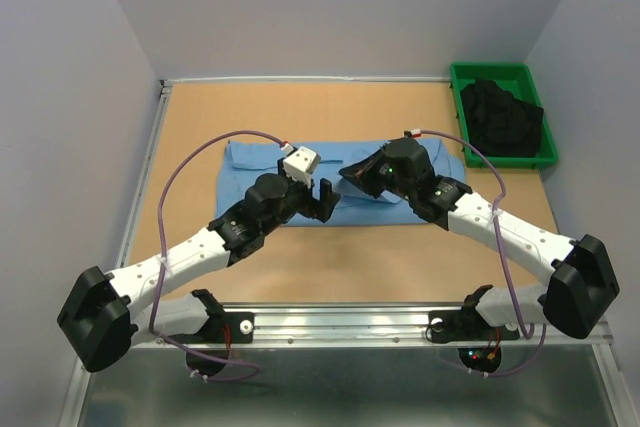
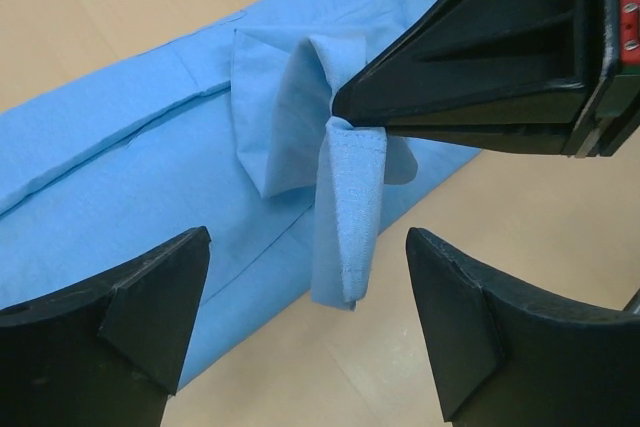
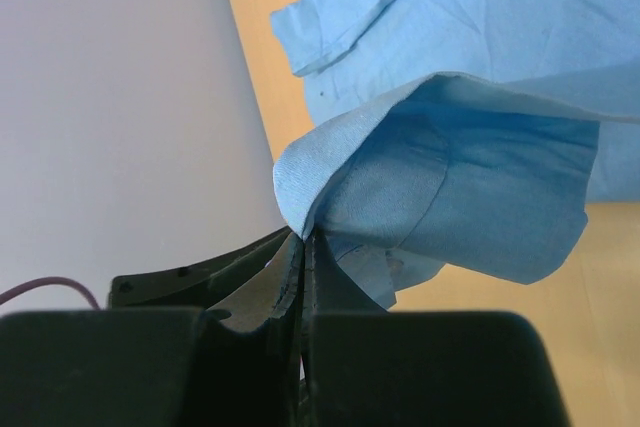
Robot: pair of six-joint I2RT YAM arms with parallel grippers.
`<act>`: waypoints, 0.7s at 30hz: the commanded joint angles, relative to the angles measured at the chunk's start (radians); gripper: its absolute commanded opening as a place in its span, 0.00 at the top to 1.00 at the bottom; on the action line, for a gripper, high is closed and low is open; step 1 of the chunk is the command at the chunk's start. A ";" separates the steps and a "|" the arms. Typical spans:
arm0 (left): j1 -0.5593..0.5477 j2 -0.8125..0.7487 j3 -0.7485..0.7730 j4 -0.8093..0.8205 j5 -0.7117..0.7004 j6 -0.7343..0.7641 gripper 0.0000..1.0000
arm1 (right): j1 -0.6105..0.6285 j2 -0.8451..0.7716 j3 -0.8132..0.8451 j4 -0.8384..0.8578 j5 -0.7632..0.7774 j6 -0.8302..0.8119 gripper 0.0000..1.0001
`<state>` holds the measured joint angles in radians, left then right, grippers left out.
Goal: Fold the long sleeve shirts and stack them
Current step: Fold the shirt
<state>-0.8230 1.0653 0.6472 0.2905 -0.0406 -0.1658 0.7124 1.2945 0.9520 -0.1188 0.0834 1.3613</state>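
A light blue long sleeve shirt (image 1: 250, 169) lies partly folded as a long band across the middle of the table. My right gripper (image 1: 350, 179) is shut on a fold of the shirt (image 3: 330, 172) and holds it lifted above the band. In the left wrist view the right fingertips (image 2: 350, 102) pinch a hanging strip of cloth (image 2: 350, 207). My left gripper (image 1: 326, 201) is open and empty, just in front of that hanging strip, above the shirt's near edge (image 2: 200, 287).
A green bin (image 1: 500, 112) with dark clothing (image 1: 500, 117) stands at the back right corner. The wooden table (image 1: 300, 267) has a raised rim on the left and back. Purple cables loop over both arms.
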 commanded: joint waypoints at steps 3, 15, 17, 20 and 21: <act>-0.008 0.042 0.015 0.088 -0.025 0.003 0.20 | -0.010 -0.041 -0.024 0.102 -0.013 0.030 0.99; -0.010 -0.117 0.110 -0.069 -0.341 0.334 1.00 | -0.024 -0.083 -0.007 0.104 0.013 -0.227 0.59; -0.008 -0.133 0.124 -0.102 -0.389 0.388 1.00 | -0.025 -0.104 0.013 0.100 0.015 -0.292 0.45; -0.008 -0.168 0.132 -0.139 -0.377 0.498 1.00 | -0.027 -0.141 0.036 0.088 0.018 -0.431 0.36; -0.010 -0.188 0.135 -0.157 -0.363 0.518 1.00 | -0.027 -0.150 0.040 0.081 0.027 -0.491 0.35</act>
<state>-0.8291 0.9344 0.7403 0.1867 -0.3614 0.1780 0.6933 1.1980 0.9512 -0.0677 0.0761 1.0828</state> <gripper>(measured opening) 0.041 0.638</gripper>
